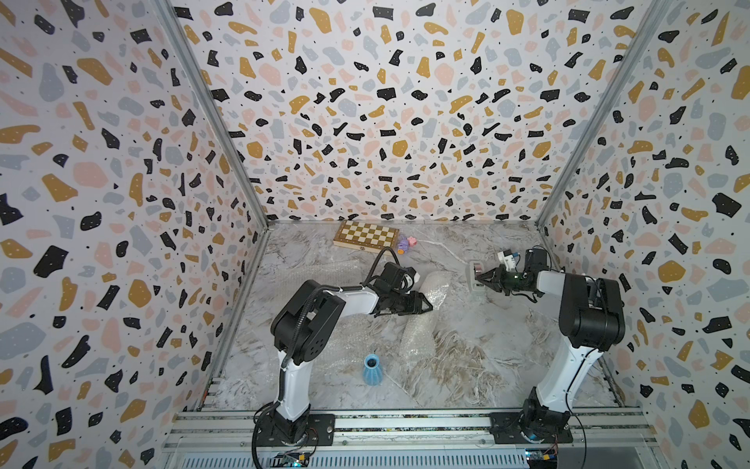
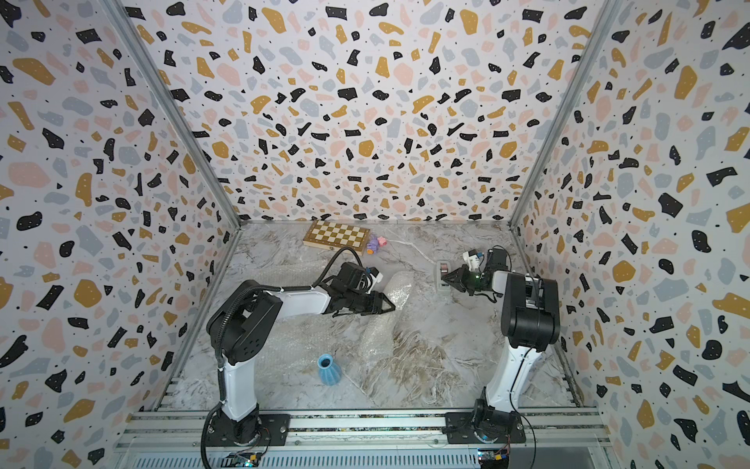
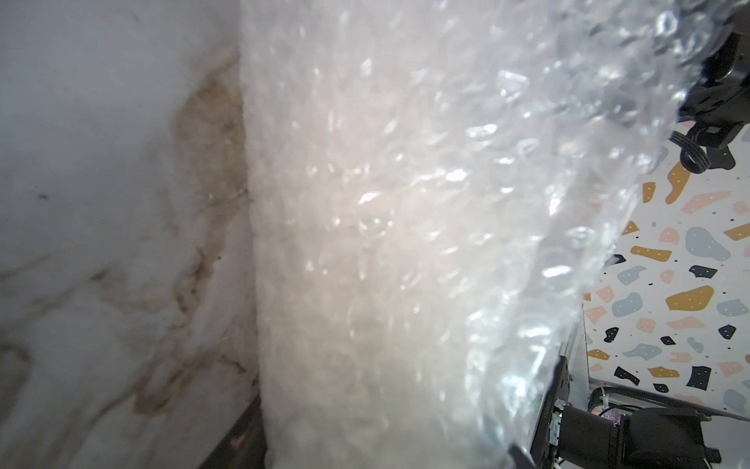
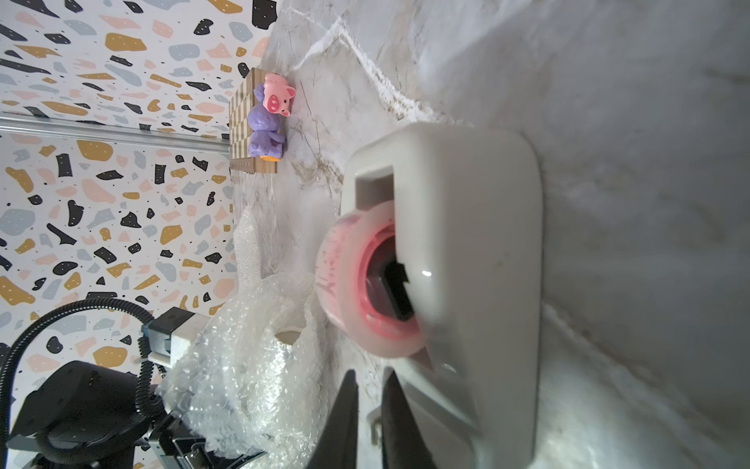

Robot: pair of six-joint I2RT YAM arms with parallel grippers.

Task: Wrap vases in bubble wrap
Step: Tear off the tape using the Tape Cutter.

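The cream vase, rolled in bubble wrap (image 1: pixel 436 288) (image 2: pixel 399 290), lies mid-table with my left gripper (image 1: pixel 428 304) (image 2: pixel 389 305) shut round it. Bubble wrap (image 3: pixel 406 243) fills the left wrist view. The vase's cream rim (image 4: pixel 288 337) peeps out of the wrap in the right wrist view. The light blue vase (image 1: pixel 371 368) (image 2: pixel 328 368) stands upright near the front, apart from both grippers. My right gripper (image 1: pixel 478 278) (image 2: pixel 444 278) (image 4: pixel 369 371) is at the cutter end of the white tape dispenser (image 4: pixel 466 243), jaws nearly together. I cannot make out any tape between them.
More bubble wrap sheets lie flat on the marble: one in the centre (image 1: pixel 418 337), one behind the left arm (image 1: pixel 320 272). A chessboard (image 1: pixel 365 235) and small pink and purple toys (image 1: pixel 406 243) sit by the back wall. Patterned walls close in three sides.
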